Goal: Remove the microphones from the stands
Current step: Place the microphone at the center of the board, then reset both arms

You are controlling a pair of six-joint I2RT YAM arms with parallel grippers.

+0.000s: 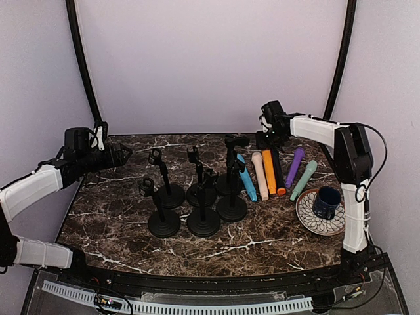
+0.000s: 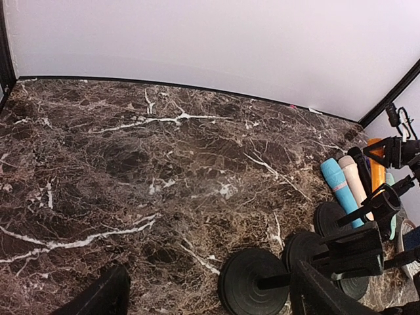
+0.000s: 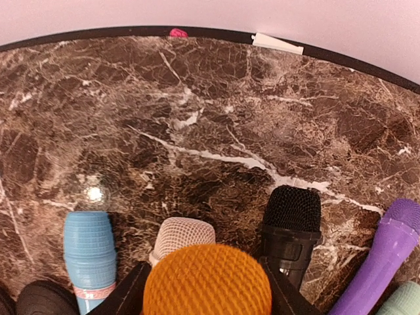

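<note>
Several black stands (image 1: 203,197) cluster mid-table, and their clips look bare. To their right a row of microphones lies flat: blue (image 1: 247,180), pink (image 1: 260,176), orange (image 1: 270,172), black (image 1: 278,167), purple (image 1: 294,167) and teal (image 1: 304,179). My right gripper (image 1: 270,143) hovers at the far end of the row. In the right wrist view its fingers closely flank the orange microphone's head (image 3: 207,279), which hides whether they press on it. My left gripper (image 1: 123,153) hangs open and holds nothing at the table's left edge, away from the stands (image 2: 262,289).
A patterned plate (image 1: 308,220) carrying a dark blue cup (image 1: 326,201) sits at the right edge, beside the teal microphone. Black frame tubes rise at both back corners. Bare marble lies on the left (image 2: 131,164) and along the front.
</note>
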